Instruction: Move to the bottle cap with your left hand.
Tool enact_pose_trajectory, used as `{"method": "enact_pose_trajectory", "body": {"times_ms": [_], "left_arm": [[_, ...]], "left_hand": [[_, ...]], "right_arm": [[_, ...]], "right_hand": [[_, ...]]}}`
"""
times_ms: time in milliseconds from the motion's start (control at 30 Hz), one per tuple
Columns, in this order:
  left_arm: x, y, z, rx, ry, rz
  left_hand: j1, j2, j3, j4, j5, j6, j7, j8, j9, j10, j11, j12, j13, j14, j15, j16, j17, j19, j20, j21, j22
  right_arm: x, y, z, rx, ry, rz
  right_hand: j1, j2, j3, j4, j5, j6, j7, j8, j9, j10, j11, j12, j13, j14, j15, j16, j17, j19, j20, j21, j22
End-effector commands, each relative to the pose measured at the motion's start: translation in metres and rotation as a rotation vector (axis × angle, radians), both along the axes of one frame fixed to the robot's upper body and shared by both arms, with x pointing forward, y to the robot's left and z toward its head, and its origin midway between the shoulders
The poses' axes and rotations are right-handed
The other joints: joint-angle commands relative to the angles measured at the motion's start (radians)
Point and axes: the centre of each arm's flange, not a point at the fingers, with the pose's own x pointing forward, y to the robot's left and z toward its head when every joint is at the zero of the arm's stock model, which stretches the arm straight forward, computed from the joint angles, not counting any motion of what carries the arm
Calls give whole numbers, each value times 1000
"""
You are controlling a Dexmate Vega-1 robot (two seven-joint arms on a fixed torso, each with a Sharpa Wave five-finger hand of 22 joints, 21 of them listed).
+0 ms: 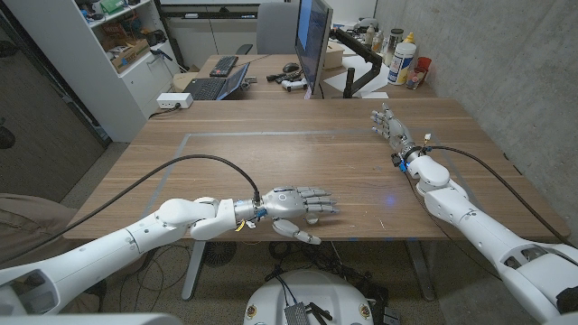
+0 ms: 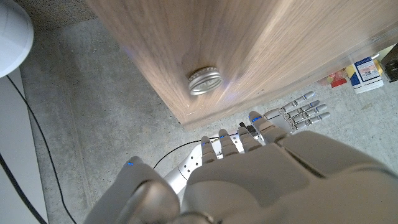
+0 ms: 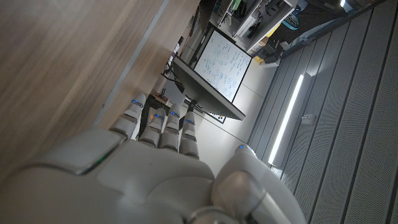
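— Where is the bottle cap (image 2: 205, 81) to be found?

— It is seen in the left wrist view: a silver, ridged cap lying on the wooden table (image 1: 271, 171), close beside one of the table's edges. It is touched by nothing.

— And how is the left hand (image 1: 293, 206) placed?

— In the head view it is seen at the table's near edge, about midway along it, back upward. Its fingers (image 2: 298, 112) are stretched out and slightly spread, and nothing is held in them. The thumb is carried out past the near edge. In the wrist view the cap is seen apart from the fingers.

— What can be said of the right hand (image 1: 393, 128)?

— It is set well apart, towards the table's far right corner. Its fingers are held straight, pointing to the far edge, and nothing is grasped.

— What else is carried by the table?

— A thin rectangle outline (image 1: 271, 134) is marked on the top. A black cable (image 1: 181, 162) is looped over the near left part, and it is joined to the left wrist.

— And beyond the far edge?

— A monitor (image 1: 312, 41) is mounted on a second desk, with a laptop (image 1: 217, 86) and a white box (image 1: 173, 100) to its left. Some bottles (image 1: 404, 59) are stood by the concrete wall at the right.
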Motion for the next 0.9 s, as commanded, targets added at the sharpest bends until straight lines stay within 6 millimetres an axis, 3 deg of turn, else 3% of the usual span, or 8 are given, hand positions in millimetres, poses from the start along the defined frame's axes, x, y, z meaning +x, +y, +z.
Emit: {"method": "enact_pose_trajectory", "body": {"times_ms": [33, 300, 900], "left_arm": [[2, 4, -3, 5, -9, -3], [2, 5, -9, 1, -4, -6], [5, 6, -16, -11, 4, -17]], "left_hand": [[17, 0, -3, -5, 4, -8, -5, 5, 4, -14, -4, 4, 2, -12, -137, 3, 3, -9, -83, 4, 5], [32, 17, -3, -7, 13, -98, 5, -11, 7, -76, -6, 1, 5, -65, -131, -1, 6, -41, -90, 3, 7], [33, 27, -8, -4, 15, -125, 15, -2, 9, -94, -16, 10, 7, -79, -132, 6, 8, -53, -95, 8, 8]], "right_arm": [[-1, 0, 0, -10, 3, -3], [0, 2, 2, -27, 3, -5], [4, 6, 8, -43, -2, -10]], "right_hand": [[1, 15, 2, 5, 5, -3, 2, 3, 2, -2, 5, -2, 3, -2, 1, 3, 0, 9, -4, -2, 4], [2, 15, 2, 5, 6, -3, 1, 3, 2, -3, 4, -3, 3, -2, 1, 3, 0, 9, -5, -4, 4], [1, 13, 1, 6, 5, -3, 2, 3, 2, -3, 4, -3, 3, -3, 0, 3, 0, 10, -6, -7, 4]]}}
